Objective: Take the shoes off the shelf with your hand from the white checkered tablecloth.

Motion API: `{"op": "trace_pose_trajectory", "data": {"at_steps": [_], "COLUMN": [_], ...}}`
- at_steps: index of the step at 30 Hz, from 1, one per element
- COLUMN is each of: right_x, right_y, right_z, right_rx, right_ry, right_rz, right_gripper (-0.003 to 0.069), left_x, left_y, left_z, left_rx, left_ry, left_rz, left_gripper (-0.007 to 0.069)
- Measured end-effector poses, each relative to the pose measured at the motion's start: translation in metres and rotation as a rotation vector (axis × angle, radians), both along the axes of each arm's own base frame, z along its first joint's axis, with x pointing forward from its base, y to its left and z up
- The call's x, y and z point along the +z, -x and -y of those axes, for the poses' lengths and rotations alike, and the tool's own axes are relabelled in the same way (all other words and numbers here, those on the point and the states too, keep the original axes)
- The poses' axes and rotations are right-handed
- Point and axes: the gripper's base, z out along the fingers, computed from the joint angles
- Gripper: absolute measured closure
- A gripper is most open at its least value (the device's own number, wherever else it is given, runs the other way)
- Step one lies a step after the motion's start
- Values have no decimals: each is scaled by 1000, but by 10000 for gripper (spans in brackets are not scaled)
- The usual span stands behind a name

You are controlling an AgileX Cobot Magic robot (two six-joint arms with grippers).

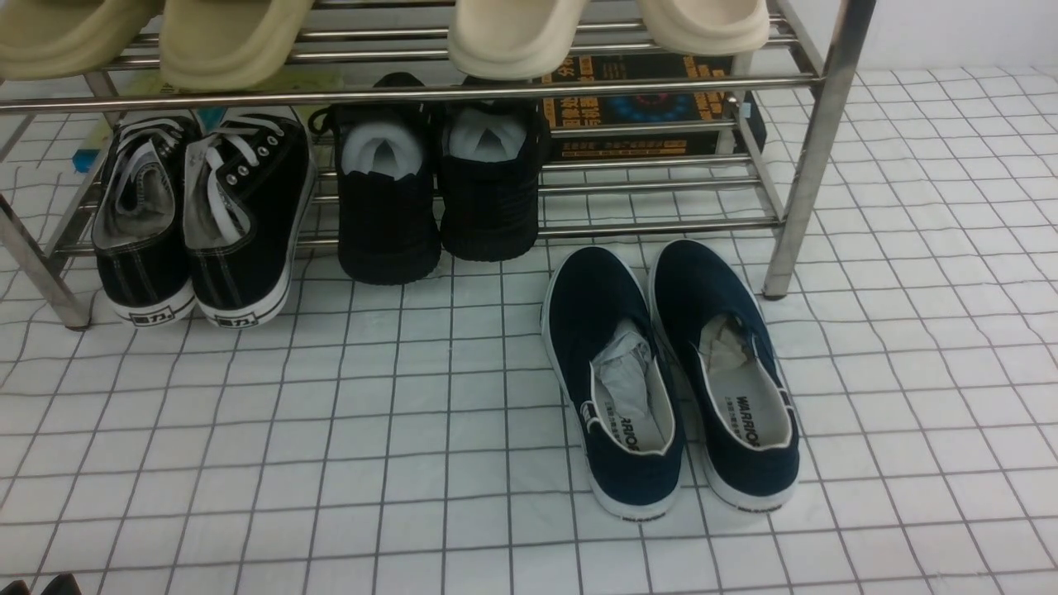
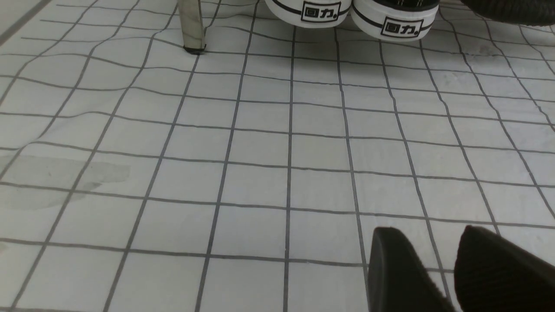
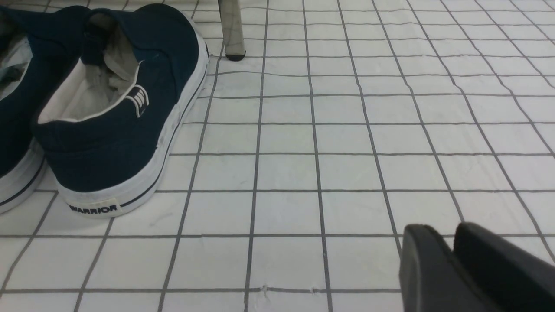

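The navy-blue slip-on shoes [image 1: 612,330] stand side by side on the white checkered tablecloth [image 1: 331,430], in front of the steel shelf [image 1: 814,149], toes towards it, heels towards me. In the right wrist view the nearer shoe [image 3: 130,108] stands beside the shelf leg [image 3: 232,26]. My right gripper [image 3: 438,227] is slightly open and empty, low over the cloth, apart from that shoe. My left gripper [image 2: 427,229] has its fingers slightly apart and is empty over bare cloth; its tips [image 1: 41,585] show at the front view's bottom left corner.
Black lace-up sneakers [image 1: 207,223] and all-black shoes [image 1: 438,207] sit on the shelf's bottom tier. Beige slippers [image 1: 231,33] lie on the tier above. A dark printed box [image 1: 645,107] stands behind the shelf. The sneakers' white heels [image 2: 390,21] show in the left wrist view.
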Motion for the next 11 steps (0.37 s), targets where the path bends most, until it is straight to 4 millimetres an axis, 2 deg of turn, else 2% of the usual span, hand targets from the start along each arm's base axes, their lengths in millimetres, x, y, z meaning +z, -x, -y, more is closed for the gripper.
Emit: {"op": "trace_pose_trajectory", "data": {"at_steps": [11], "right_x": [0], "right_y": [0], "right_z": [0], "right_rx": [0], "right_ry": [0], "right_rz": [0], "right_gripper": [528], "left_x": [0], "left_y": [0], "left_z": [0], "left_rx": [0], "left_ry": [0], "left_rz": [0], "left_gripper": [384]}}
